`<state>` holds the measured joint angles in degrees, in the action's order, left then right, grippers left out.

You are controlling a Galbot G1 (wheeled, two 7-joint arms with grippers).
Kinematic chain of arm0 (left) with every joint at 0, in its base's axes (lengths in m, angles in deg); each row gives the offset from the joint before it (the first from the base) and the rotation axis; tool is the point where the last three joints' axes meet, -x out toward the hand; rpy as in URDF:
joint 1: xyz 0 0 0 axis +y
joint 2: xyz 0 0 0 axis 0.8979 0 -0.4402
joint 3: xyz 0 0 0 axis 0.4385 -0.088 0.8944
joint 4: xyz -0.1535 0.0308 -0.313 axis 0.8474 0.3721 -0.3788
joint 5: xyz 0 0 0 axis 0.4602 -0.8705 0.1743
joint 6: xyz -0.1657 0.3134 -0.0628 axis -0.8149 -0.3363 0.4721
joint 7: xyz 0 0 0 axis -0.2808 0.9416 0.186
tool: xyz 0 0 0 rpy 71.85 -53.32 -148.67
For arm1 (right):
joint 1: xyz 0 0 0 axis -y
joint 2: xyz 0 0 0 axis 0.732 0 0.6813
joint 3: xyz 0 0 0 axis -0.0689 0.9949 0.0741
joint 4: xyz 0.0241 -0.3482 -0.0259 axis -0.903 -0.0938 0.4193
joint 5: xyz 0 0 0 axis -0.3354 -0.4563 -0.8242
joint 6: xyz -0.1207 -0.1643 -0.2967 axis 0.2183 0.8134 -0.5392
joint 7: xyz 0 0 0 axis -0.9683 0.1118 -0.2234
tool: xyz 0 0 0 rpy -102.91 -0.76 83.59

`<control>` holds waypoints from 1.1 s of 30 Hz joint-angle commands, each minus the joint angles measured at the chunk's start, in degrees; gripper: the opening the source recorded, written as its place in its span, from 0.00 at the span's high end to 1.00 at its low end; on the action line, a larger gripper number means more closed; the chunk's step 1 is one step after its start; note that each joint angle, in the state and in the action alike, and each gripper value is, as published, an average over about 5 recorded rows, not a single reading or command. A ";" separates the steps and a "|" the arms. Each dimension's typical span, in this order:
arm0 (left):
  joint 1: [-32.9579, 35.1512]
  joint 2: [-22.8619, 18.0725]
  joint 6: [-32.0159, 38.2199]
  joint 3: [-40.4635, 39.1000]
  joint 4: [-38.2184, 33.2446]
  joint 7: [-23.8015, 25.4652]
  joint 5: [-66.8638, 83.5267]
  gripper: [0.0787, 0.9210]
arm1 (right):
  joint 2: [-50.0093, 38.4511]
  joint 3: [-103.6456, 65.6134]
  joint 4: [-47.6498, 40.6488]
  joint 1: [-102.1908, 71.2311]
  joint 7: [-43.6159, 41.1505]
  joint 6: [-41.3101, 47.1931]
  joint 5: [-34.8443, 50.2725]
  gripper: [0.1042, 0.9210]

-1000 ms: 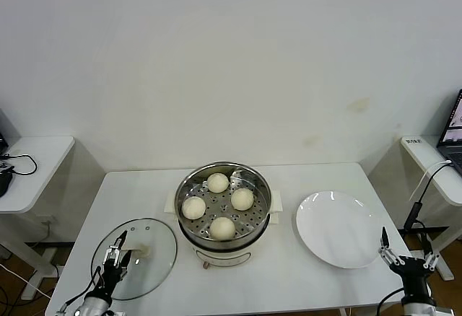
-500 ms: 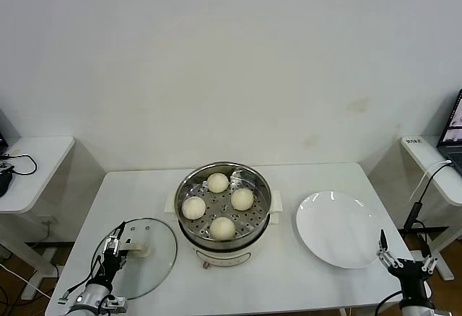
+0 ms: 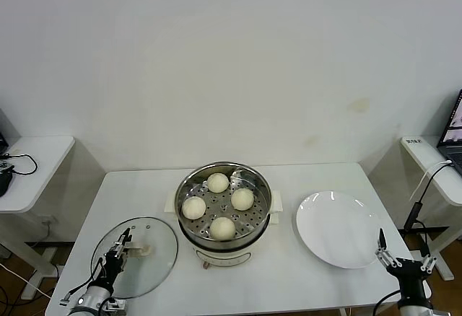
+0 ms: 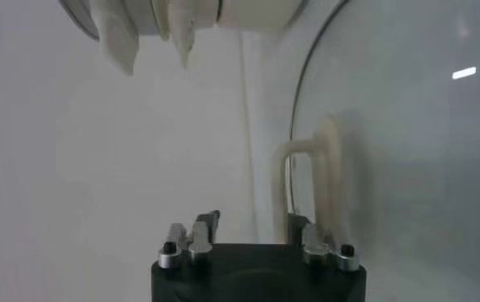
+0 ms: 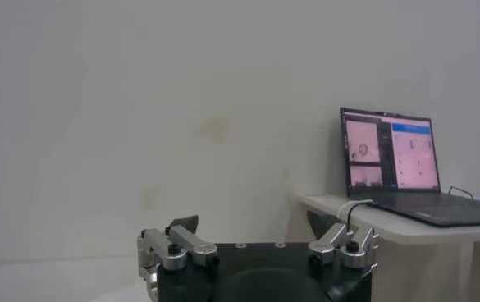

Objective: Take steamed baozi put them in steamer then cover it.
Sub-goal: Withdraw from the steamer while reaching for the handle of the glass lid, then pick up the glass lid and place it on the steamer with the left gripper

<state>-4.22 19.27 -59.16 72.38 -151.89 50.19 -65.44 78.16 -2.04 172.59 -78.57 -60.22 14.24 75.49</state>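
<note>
Closing left gripper (image 3: pixel 118 250) on cover (image 3: pixel 148 273) handle | fingers half open | baozi (image 3: pixel 222 227) in steamer (image 3: pixel 261 186)

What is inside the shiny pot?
Inside the steamer sit four steamed baozi on a metal tray full of small holes. The pot is uncovered; its cover lies on the table beside it. What lies under the tray is hidden.

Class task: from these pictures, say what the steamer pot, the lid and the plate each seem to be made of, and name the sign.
Steamer: likely stainless steel, shiny, mirror-like wall, perforated tray. Lid: clear glass, table shows through; metal-looking rim; cream handle, probably plastic. Plate: glossy white, perhaps glazed ceramic, with bright highlights.
</note>
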 commanded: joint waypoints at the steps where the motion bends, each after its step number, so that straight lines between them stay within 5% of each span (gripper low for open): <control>1: 0.36 -0.10 0.64 0.20 -0.45 -1.36 -0.01 0.69 | 0.07 0.08 0.46 -0.34 0.10 -0.11 0.05 0.12; 9: 3.07 0.25 -1.46 2.45 -5.97 -2.09 2.66 0.92 | -0.45 0.07 1.16 -0.55 0.10 -0.26 0.09 0.12; 25: 6.46 3.13 -11.87 16.33 -24.76 9.35 8.77 0.92 | -1.70 2.46 0.80 0.22 -0.03 -0.27 -0.13 0.12; 33: 4.83 6.74 -16.75 9.63 -33.09 15.04 15.24 0.92 | -1.70 3.46 0.68 0.25 -0.10 -1.29 -2.66 0.12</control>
<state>1.08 23.11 -69.75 84.32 -173.00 58.02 -56.63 76.45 0.47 173.34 -78.50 -60.31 13.63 74.64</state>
